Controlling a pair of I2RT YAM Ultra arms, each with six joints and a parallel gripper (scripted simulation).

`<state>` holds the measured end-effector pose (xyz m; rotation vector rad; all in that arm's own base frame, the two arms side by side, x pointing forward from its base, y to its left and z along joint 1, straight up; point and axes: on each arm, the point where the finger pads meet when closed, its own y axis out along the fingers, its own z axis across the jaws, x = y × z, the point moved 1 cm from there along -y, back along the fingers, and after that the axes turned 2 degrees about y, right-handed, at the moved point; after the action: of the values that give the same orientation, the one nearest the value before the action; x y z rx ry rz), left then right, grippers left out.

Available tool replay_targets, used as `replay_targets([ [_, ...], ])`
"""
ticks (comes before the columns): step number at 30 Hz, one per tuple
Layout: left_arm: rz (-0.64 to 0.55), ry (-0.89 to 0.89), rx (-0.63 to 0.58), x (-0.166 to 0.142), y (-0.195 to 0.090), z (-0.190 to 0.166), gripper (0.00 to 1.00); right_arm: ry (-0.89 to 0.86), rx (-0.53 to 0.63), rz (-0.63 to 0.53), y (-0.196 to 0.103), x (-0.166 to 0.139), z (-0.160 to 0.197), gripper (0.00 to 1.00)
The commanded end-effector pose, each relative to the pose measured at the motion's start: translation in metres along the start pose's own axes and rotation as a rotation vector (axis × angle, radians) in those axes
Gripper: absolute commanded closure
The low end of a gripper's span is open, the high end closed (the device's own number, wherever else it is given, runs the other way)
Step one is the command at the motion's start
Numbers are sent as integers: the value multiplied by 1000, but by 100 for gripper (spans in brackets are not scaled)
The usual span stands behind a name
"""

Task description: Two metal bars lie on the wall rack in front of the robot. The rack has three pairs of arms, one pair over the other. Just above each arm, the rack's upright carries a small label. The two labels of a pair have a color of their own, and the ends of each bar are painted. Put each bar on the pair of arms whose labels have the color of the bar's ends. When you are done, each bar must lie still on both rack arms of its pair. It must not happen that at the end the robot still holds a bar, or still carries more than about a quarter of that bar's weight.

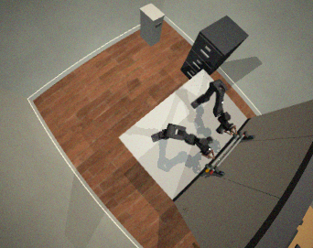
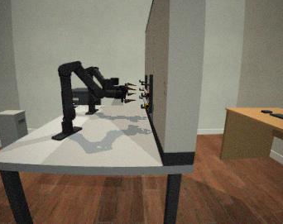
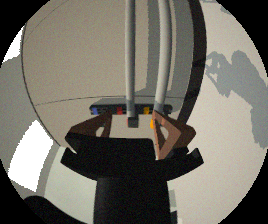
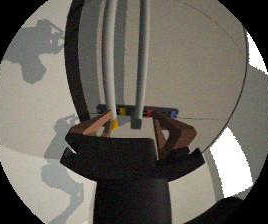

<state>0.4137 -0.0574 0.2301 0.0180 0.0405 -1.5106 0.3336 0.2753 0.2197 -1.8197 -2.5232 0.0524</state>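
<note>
two metal bars lie on the wall rack (image 1: pixel 215 172) (image 2: pixel 151 92) (image 3: pixel 166 108) (image 4: pixel 100 108): the red-ended bar (image 1: pixel 228 156) (image 2: pixel 147 94) (image 3: pixel 130 60) (image 4: pixel 143 60) on the middle pair of arms, the yellow-ended bar (image 1: pixel 223 153) (image 2: pixel 147 106) (image 3: pixel 165 60) (image 4: pixel 109 60) on the lowest. the left gripper (image 1: pixel 233 131) (image 2: pixel 135 91) (image 3: pixel 132 112) (image 4: pixel 57 39) and right gripper (image 1: pixel 212 154) (image 2: pixel 133 92) (image 4: pixel 132 113), both spread and empty, stand just short of the bars, near their far and near ends in the exterior view. each upright shows three labels.

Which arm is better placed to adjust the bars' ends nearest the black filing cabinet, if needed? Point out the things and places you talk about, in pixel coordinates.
Left, I'd judge: its open gripper (image 1: pixel 233 131) (image 2: pixel 133 92) (image 3: pixel 132 114) faces the rack's cabinet-side end, while the right gripper (image 1: pixel 212 154) (image 2: pixel 133 92) (image 4: pixel 132 113) faces the opposite end.
</note>
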Motion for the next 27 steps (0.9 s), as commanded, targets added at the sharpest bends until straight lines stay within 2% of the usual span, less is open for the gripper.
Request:
replay_targets([
  [1, -6, -3, 14, 2, -6, 6, 29, 30, -46, -1, -6, 0, -16, 29],
  [27, -6, -3, 14, 2, -10, 6, 15, 30, -46, -1, -10, 0, -16, 16],
])
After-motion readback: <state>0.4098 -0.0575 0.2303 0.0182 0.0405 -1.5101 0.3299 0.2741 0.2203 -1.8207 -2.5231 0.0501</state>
